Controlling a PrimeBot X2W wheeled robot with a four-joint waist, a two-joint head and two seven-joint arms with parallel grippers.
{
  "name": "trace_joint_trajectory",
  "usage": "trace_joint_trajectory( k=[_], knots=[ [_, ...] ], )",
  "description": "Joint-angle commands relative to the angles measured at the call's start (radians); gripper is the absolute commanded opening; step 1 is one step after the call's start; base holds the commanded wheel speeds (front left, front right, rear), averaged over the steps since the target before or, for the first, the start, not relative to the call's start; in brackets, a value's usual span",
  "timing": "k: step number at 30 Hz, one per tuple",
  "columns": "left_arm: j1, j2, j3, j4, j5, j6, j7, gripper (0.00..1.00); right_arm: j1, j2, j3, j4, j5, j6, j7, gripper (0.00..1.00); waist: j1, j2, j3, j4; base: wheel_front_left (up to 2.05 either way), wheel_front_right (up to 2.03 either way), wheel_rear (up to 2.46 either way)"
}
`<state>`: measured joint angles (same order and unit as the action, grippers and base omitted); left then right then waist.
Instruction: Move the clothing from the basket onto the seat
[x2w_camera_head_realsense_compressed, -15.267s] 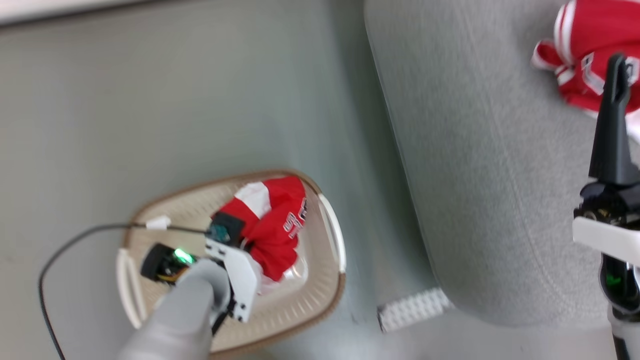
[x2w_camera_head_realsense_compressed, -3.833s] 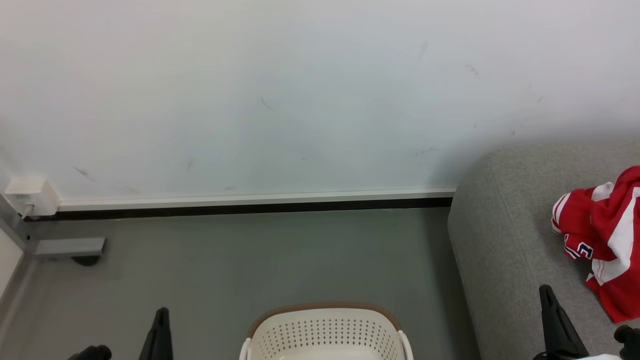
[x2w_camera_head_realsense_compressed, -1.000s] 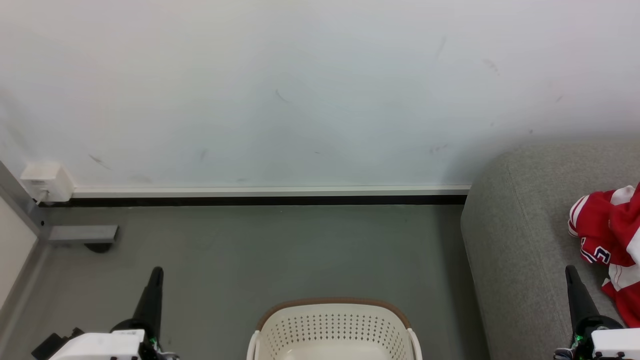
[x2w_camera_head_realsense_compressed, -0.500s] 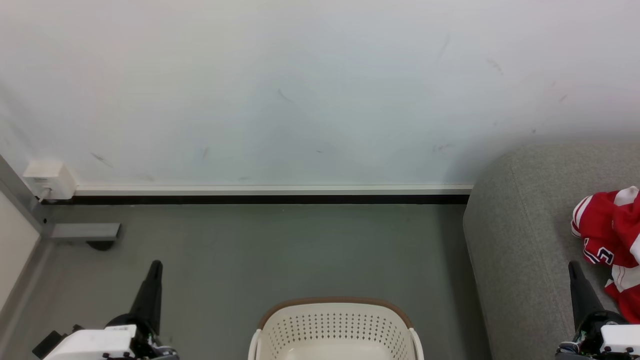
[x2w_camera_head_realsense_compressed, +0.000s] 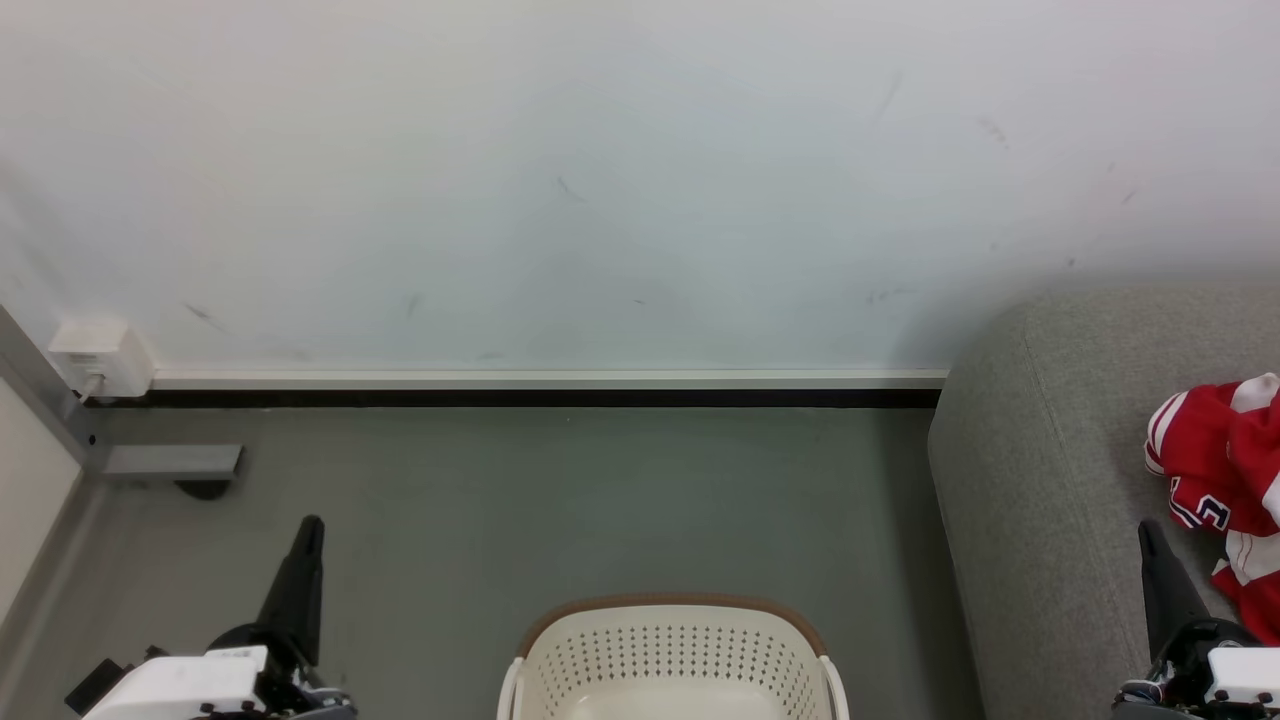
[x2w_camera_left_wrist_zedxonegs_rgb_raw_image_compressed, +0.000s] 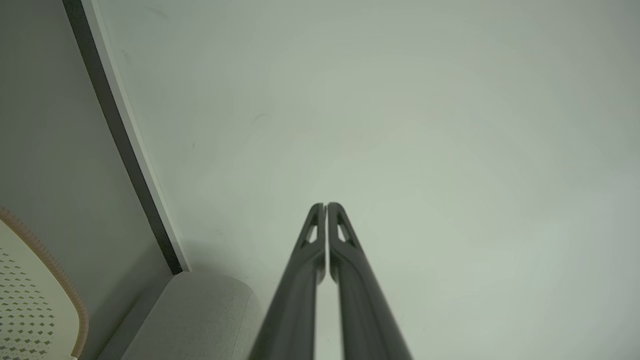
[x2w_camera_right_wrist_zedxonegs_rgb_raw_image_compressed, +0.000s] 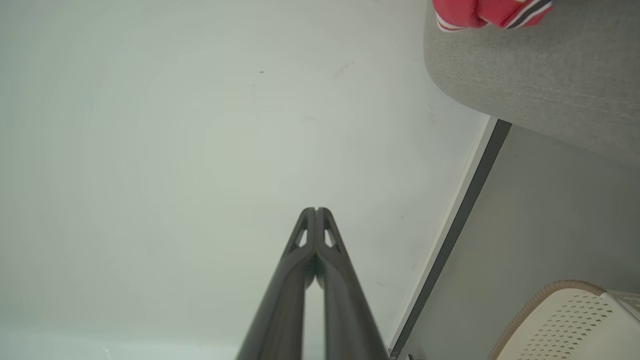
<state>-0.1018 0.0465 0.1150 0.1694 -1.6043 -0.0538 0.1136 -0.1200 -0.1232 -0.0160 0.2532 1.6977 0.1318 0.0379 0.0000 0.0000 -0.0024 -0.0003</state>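
The red clothing with white stripes and dark-edged numbers lies crumpled on the grey seat at the right edge of the head view; a corner of the clothing shows on the seat in the right wrist view. The cream basket with its brown rim stands on the floor at bottom centre, and what shows of its inside holds no garment. My left gripper is shut at lower left, holding nothing, fingertips together. My right gripper is shut over the seat beside the clothing, fingertips closed.
A white wall with a white and black skirting runs behind the grey floor. A white socket box and a grey bracket sit at the left. The basket's rim and the seat's end show in the left wrist view.
Over the long span, the garment went from the basket to the seat and the head view rose. In the last second the picture shifted only slightly; both grippers stay shut.
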Motion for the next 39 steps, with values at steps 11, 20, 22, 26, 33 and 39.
trace_joint_trajectory(
  k=[11,20,22,26,33,39],
  knots=[
    [-0.006,0.007,0.003,-0.003,-0.014,-0.007,0.003,0.00,-0.006,-0.016,0.012,-0.004,0.017,-0.002,-0.011,0.00,0.0000,0.0000,0.000,0.000,0.00,0.00,0.00],
    [-0.006,0.007,0.003,-0.003,-0.014,-0.007,0.003,0.00,-0.005,-0.024,0.022,-0.006,0.023,-0.002,-0.019,0.00,0.0000,0.0000,0.000,0.000,0.00,0.00,0.00],
    [-0.006,0.007,0.003,-0.003,-0.014,-0.007,0.003,0.00,-0.005,-0.025,0.024,-0.006,0.026,-0.002,-0.020,0.00,0.0000,0.0000,0.000,0.000,0.00,0.00,0.00],
    [-0.006,0.007,0.003,-0.003,-0.014,-0.007,0.003,0.00,-0.005,-0.027,0.028,-0.007,0.031,-0.002,-0.024,0.00,0.0000,0.0000,0.000,0.000,0.00,0.00,0.00],
    [-0.006,0.007,0.003,-0.003,-0.014,-0.007,0.003,0.00,-0.004,-0.032,0.036,-0.009,0.037,-0.002,-0.031,0.00,0.0000,0.0000,0.000,0.000,0.00,0.00,0.00],
    [-0.006,0.007,0.003,-0.003,-0.014,-0.007,0.003,0.00,-0.004,-0.037,0.042,-0.010,0.041,-0.002,-0.036,0.00,0.0000,0.0000,0.000,0.000,0.00,0.00,0.00]
  ],
)
